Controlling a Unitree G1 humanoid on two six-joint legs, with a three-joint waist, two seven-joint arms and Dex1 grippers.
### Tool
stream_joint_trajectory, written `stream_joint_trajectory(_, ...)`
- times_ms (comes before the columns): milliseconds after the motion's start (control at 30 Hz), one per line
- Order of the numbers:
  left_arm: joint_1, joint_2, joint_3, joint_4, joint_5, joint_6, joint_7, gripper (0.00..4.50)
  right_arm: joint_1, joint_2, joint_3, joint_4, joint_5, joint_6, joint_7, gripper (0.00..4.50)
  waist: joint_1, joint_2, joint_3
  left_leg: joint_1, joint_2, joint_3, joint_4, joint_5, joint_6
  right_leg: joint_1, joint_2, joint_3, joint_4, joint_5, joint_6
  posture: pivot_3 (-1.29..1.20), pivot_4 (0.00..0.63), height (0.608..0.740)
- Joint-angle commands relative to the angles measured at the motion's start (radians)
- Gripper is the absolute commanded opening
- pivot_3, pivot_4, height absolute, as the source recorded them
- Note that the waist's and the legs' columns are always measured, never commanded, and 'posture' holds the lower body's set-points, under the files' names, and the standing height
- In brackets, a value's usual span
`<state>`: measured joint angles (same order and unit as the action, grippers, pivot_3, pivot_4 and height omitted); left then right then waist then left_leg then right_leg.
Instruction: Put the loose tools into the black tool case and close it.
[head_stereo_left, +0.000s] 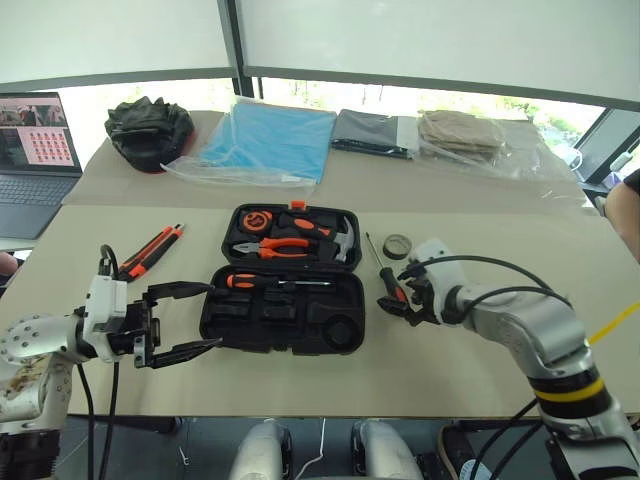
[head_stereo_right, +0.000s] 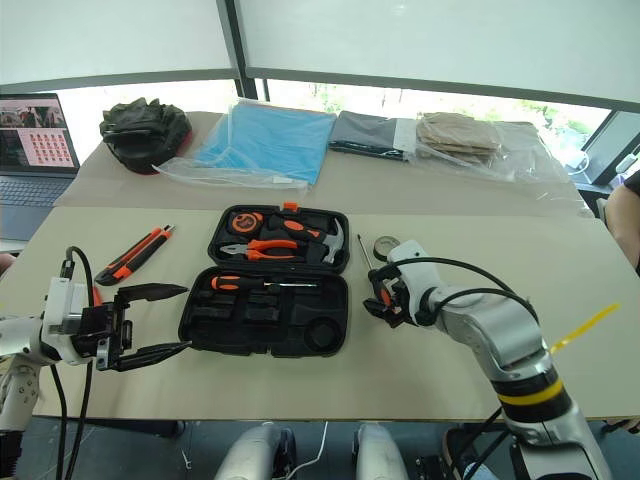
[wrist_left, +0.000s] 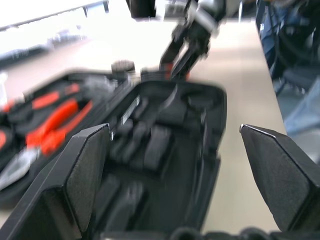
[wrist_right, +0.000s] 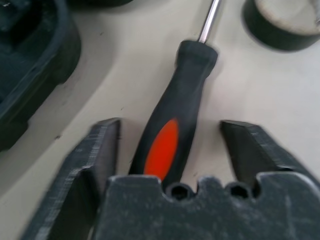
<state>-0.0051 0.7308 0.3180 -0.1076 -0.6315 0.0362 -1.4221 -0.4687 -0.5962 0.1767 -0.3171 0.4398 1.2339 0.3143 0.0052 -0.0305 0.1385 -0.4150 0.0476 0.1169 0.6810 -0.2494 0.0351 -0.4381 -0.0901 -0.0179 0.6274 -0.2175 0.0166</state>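
Note:
The black tool case (head_stereo_left: 280, 346) lies open in the middle of the table, with one orange-and-black screwdriver (head_stereo_left: 270, 283) set in its near half. The other screwdriver (wrist_right: 172, 125) lies on the table just right of the case. My right gripper (head_stereo_left: 408, 298) is open and low over it, a finger on each side of its handle with a gap on both sides. The small dark tape roll (head_stereo_left: 397, 246) lies just beyond that. The utility knife (head_stereo_left: 152, 250) lies left of the case. My left gripper (head_stereo_left: 213, 316) stands wide open and empty at the case's left end, pointing at it.
The case's far half holds orange-handled pliers (head_stereo_left: 275, 247) and a hammer (head_stereo_left: 340, 240). A laptop (head_stereo_left: 35, 150) stands at far left. A black bundle (head_stereo_left: 148, 130), a blue plastic sheet (head_stereo_left: 265, 140), a grey cloth (head_stereo_left: 372, 132) and a bagged beige cloth (head_stereo_left: 462, 132) line the back.

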Motion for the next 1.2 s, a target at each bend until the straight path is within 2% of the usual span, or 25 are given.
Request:
stream_joint_trajectory(33, -0.001, -0.014, 0.018, -0.061, -0.051, 0.028, 0.045, 4.5, -0.011, 0.002, -0.027, 0.006, -0.035, 0.011, -0.017, 2.08, -0.001, 0.0, 0.0, 0.0, 0.0, 0.0, 0.0, 0.0, 0.0, 0.0, 0.0, 0.0, 0.0, 0.0, 0.0, 0.0, 0.15, 0.74)
stream_joint_trajectory(133, 0.002, -0.032, 0.029, -0.085, -0.072, 0.041, 0.084, 4.5, 0.004, -0.002, -0.063, -0.025, -0.045, 0.009, -0.021, 1.13, -0.003, 0.0, 0.0, 0.0, 0.0, 0.0, 0.001, 0.0, 0.0, 0.0, 0.0, 0.0, 0.001, 0.0, 0.0, 0.0, 0.15, 0.74)
stream_joint_trajectory(300, 0.018, -0.039, 0.041, -0.112, -0.09, 0.064, 0.128, 4.5, 0.04, 0.01, -0.181, -0.128, -0.008, -0.041, 0.003, 1.04, -0.006, 0.0, 0.0, 0.0, 0.0, 0.0, 0.001, 0.001, 0.0, 0.0, 0.0, 0.0, 0.001, 0.0, 0.0, 0.0, 0.15, 0.74)
stream_joint_trajectory(433, 0.064, -0.026, 0.095, -0.057, -0.066, 0.024, 0.131, 4.5, 0.073, -0.108, -0.217, -0.219, 0.008, -0.289, 0.22, 1.04, -0.012, 0.0, 0.0, 0.0, 0.0, 0.0, 0.001, 0.001, 0.0, 0.0, 0.001, 0.001, 0.001, 0.0, 0.0, 0.0, 0.15, 0.74)
stream_joint_trajectory(533, 0.108, -0.017, 0.138, 0.029, -0.024, -0.033, 0.115, 4.5, 0.018, -0.15, -0.142, -0.188, -0.002, -0.501, 0.416, 1.04, -0.024, 0.0, 0.0, 0.001, 0.001, 0.0, 0.0, 0.0, 0.0, 0.0, 0.002, 0.001, 0.0, -0.001, 0.001, 0.0, 0.15, 0.74)
stream_joint_trajectory(633, 0.154, -0.015, 0.172, 0.112, 0.011, -0.095, 0.098, 4.5, -0.104, -0.142, 0.021, -0.113, -0.055, -0.576, 0.555, 1.04, -0.041, -0.001, 0.001, 0.005, 0.002, 0.001, 0.0, 0.001, 0.0, 0.001, 0.005, 0.003, 0.001, -0.001, -0.001, 0.0, 0.15, 0.74)
stream_joint_trajectory(767, 0.212, -0.023, 0.212, 0.148, 0.019, -0.143, 0.099, 4.5, -0.257, -0.073, 0.23, 0.009, -0.138, -0.597, 0.67, 1.04, -0.044, -0.001, 0.001, 0.008, 0.004, 0.001, 0.0, 0.002, -0.002, 0.001, 0.005, 0.003, 0.002, -0.001, -0.004, 0.0, 0.15, 0.74)
stream_joint_trajectory(933, 0.268, -0.04, 0.222, 0.089, 0.012, -0.158, 0.107, 4.5, -0.347, -0.028, 0.399, 0.123, -0.261, -0.581, 0.717, 1.04, -0.029, -0.002, 0.001, 0.005, 0.003, 0.001, 0.0, 0.002, -0.003, -0.001, 0.0, 0.0, 0.003, 0.0, -0.004, 0.0, 0.15, 0.74)
stream_joint_trajectory(1200, 0.301, -0.054, 0.199, 0.032, 0.018, -0.157, 0.114, 4.5, -0.372, 0.035, 0.434, 0.243, -0.364, -0.604, 0.712, 1.04, -0.019, -0.002, 0.001, 0.002, 0.002, 0.001, 0.0, 0.001, -0.002, -0.002, -0.002, -0.004, 0.003, 0.0, -0.004, 0.0, 0.15, 0.74)
